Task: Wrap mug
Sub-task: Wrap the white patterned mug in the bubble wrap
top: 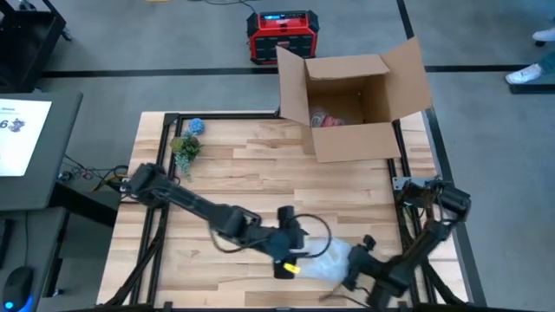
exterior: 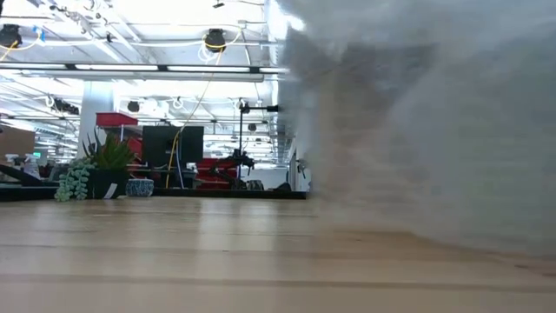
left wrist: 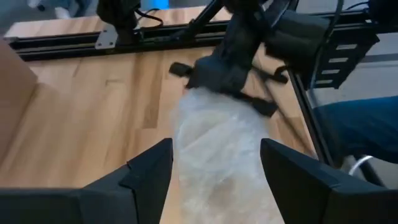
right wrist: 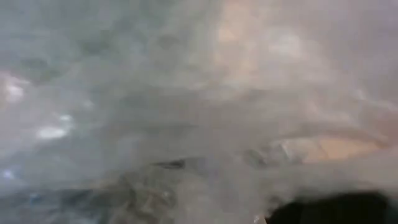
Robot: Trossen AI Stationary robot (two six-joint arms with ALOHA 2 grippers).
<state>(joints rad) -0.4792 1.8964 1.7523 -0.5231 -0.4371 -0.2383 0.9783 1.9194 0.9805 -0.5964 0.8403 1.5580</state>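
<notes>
A bundle of clear bubble wrap [top: 329, 260] lies on the wooden table near its front edge, right of the middle. The mug is hidden; only a tan patch [left wrist: 233, 193] shows through the wrap. My left gripper [top: 293, 251] is open at the bundle's left end, and in the left wrist view [left wrist: 217, 171] its two fingers stand on either side of the wrap. My right gripper [top: 360, 258] is at the bundle's right end [left wrist: 230, 74]. Wrap fills the right wrist view [right wrist: 186, 93] and the right half of the low view [exterior: 434, 122]. My left gripper is open around the near end of the bubble wrap bundle [left wrist: 186, 149], coming level from the table's left. The bundle lies on the table between the fingers. Whether the fingers [left wrist: 152, 174] touch the wrap, I cannot tell.
An open cardboard box [top: 355, 104] stands at the table's far edge, right of the middle, with something inside. A small potted plant [top: 185, 147] and a blue object [top: 196, 126] sit at the far left corner. Bare wood lies between them and the bundle.
</notes>
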